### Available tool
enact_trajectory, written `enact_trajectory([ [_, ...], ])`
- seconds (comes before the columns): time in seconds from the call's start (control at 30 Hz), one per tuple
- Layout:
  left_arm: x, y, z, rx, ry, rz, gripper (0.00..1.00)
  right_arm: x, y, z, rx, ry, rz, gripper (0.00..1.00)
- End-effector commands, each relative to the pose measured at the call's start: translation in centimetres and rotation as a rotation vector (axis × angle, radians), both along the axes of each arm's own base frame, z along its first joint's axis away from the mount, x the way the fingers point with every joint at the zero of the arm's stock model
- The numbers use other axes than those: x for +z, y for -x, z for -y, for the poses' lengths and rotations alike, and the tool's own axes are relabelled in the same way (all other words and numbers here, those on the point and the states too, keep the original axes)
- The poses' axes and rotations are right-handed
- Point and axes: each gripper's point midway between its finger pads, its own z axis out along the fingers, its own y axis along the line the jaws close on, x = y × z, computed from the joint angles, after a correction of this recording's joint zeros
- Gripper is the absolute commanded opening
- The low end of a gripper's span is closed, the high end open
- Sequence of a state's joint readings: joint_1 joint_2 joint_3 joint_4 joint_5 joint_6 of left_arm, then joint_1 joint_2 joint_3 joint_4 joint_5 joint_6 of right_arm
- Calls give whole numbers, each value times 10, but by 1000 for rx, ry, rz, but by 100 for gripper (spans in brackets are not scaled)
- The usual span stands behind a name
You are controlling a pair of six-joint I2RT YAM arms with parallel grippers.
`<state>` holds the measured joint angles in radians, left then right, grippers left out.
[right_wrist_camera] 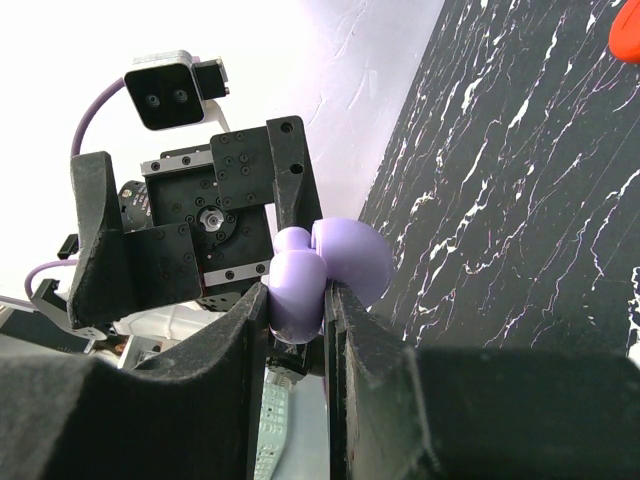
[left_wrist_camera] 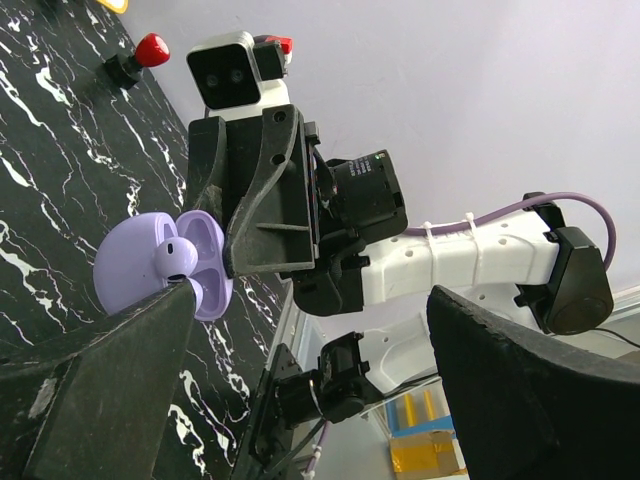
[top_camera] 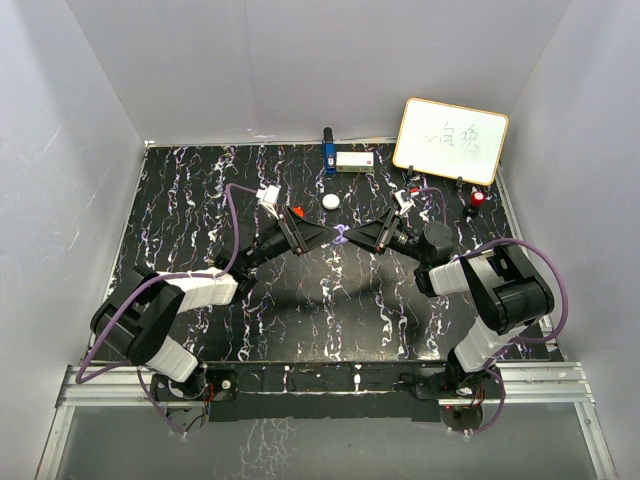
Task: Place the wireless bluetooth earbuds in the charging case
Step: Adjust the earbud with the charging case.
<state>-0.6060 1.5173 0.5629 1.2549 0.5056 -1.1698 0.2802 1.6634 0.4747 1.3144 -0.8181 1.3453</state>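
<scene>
Reaching inward from both sides, wrists facing each other over the table [top_camera: 300,330]. My right gripper [right_wrist_camera: 297,300] clamps the open purple charging case [left_wrist_camera: 140,265]; my left gripper [left_wrist_camera: 310,320] hangs wide open, empty, just in front of it. One earbud [left_wrist_camera: 175,256] lies askew at the case's hinge. Next, I reckon: move my left gripper in and seat this bud.

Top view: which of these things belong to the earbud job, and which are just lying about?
In the job: purple charging case, the earbud at its hinge, right tool gripping the case, open left tool.
Lying about: whiteboard, white box, red-capped knob.
</scene>
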Motion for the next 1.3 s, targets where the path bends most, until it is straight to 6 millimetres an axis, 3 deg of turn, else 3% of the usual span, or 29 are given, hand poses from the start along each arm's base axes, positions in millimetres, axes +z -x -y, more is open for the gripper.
enact_trajectory([
  [0.0,14,-3,4,-1,20,53,99,18,3,0,4,-29,91,0],
  [1.27,13,-18,-1,17,8,59,99,18,4,0,6,-30,90,0],
])
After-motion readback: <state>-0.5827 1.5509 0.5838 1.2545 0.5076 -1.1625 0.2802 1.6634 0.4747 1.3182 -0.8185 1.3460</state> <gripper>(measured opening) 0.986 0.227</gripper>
